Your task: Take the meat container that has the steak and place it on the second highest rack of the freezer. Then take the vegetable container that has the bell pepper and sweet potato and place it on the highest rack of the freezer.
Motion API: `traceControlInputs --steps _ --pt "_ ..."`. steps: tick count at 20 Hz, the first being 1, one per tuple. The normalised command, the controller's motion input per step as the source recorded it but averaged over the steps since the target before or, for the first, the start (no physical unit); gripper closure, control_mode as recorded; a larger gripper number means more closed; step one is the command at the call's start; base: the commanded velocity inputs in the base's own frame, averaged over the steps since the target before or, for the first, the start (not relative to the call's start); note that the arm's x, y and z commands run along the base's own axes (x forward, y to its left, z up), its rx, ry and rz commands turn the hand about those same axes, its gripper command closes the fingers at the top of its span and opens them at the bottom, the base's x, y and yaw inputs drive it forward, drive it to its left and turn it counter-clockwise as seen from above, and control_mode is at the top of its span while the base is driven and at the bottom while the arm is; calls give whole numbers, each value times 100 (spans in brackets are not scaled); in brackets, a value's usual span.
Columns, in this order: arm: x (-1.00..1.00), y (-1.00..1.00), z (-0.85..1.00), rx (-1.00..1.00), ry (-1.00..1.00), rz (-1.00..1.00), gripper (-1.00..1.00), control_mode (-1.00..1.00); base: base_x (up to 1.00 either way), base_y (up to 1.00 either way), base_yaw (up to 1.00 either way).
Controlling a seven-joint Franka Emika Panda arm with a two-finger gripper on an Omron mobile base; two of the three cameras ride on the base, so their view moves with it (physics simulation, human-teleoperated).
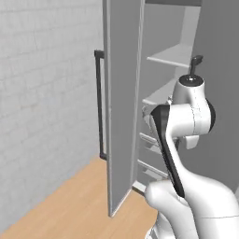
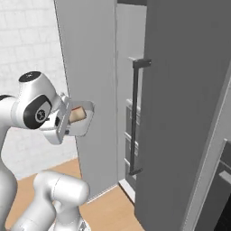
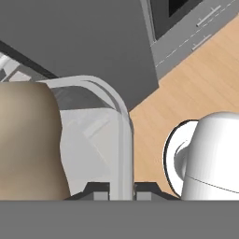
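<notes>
My gripper (image 3: 122, 193) is shut on the thick wall of the meat container (image 3: 122, 135), one fingertip on each side of the rim. The tan steak lies inside it, large at the left of the hand view. In the right base view the meat container (image 2: 84, 121) hangs at the gripper (image 2: 68, 121), in front of the open freezer door (image 2: 90, 67), with the steak showing. The freezer (image 1: 122, 93) stands open, with light-grey shelves (image 1: 170, 57) inside. The bell pepper is hidden. The vegetable container and sweet potato are out of view.
The freezer's other door (image 2: 180, 113) with its dark bar handle (image 2: 134, 117) stands at the right. The left door's handle (image 1: 99, 102) faces a white brick wall (image 1: 42, 93). A built-in oven (image 2: 223, 185) is at the far right. Wood floor (image 1: 70, 200) lies below.
</notes>
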Motion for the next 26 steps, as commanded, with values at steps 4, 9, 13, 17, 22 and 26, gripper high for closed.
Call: traceControlInputs --steps 4,9,13,17,22,26 --pt "0 0 0 0 0 0 100 100 44 44 -43" --pt "0 0 0 0 0 0 100 100 38 36 -41" --pt "0 0 0 0 0 0 100 100 42 12 -36" --pt "0 0 0 0 0 0 100 100 60 0 -18" --pt "0 0 0 0 0 0 100 100 66 27 -17" --pt "0 0 0 0 0 0 100 100 59 31 -18"
